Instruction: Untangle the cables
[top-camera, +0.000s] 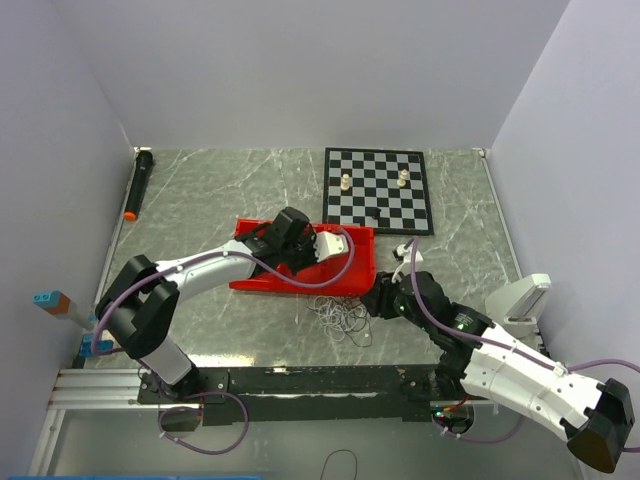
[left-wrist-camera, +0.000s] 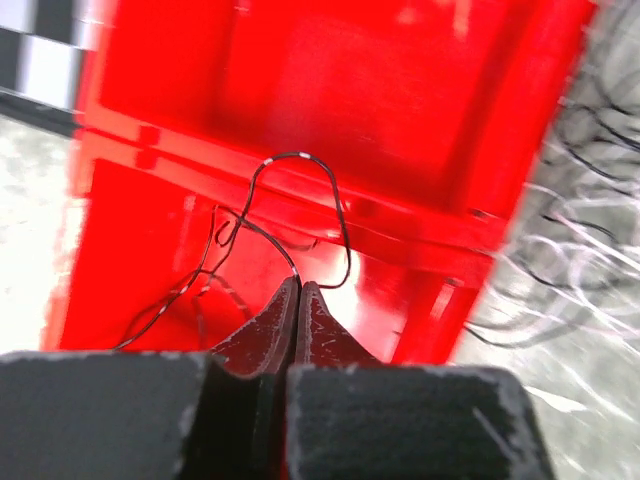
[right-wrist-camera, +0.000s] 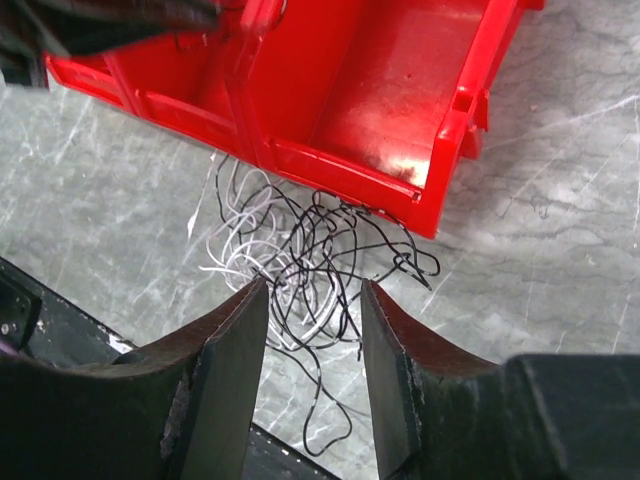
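While the left gripper (left-wrist-camera: 298, 297) pinches a black cable (left-wrist-camera: 296, 155), the right gripper (right-wrist-camera: 313, 300) gapes above the tangle (right-wrist-camera: 300, 250). Releasing the black cable in the red bin seems next.

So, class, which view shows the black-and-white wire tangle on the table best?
Right wrist: the tangle fills the middle, close up, with separate loops distinct. Top external shows it small and faint; left wrist shows only a blurred part at the frame's edge.

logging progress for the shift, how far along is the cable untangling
Early. Done: one black wire is apart from the bunch, inside the red bin. In hand: the left gripper is shut on that wire. Left: the black-and-white tangle beside the bin is knotted on the table, the right gripper open above it.
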